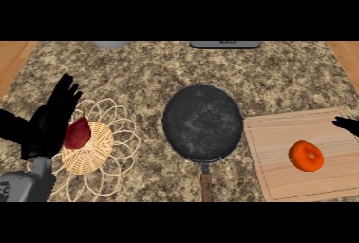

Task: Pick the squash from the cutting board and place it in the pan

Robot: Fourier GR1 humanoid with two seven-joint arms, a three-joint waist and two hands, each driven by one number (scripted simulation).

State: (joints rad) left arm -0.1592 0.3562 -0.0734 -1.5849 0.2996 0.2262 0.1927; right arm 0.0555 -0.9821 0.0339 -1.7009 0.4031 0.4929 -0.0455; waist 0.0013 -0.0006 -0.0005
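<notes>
An orange round squash (306, 155) lies on the light wooden cutting board (280, 137) at the right. The dark pan (203, 121) sits in the middle of the counter, its wooden handle pointing toward me, and holds nothing. My right hand (347, 125) shows only as fingertips at the right edge, above the board's far corner and apart from the squash. My left hand (54, 114) stands at the left with straight fingers up, beside the wicker trivet.
A wicker trivet (95, 154) with wire loops lies at the left, a dark red vegetable (77, 134) on it. A grey bowl (111, 44) and a dark flat object (224, 44) sit at the counter's far edge.
</notes>
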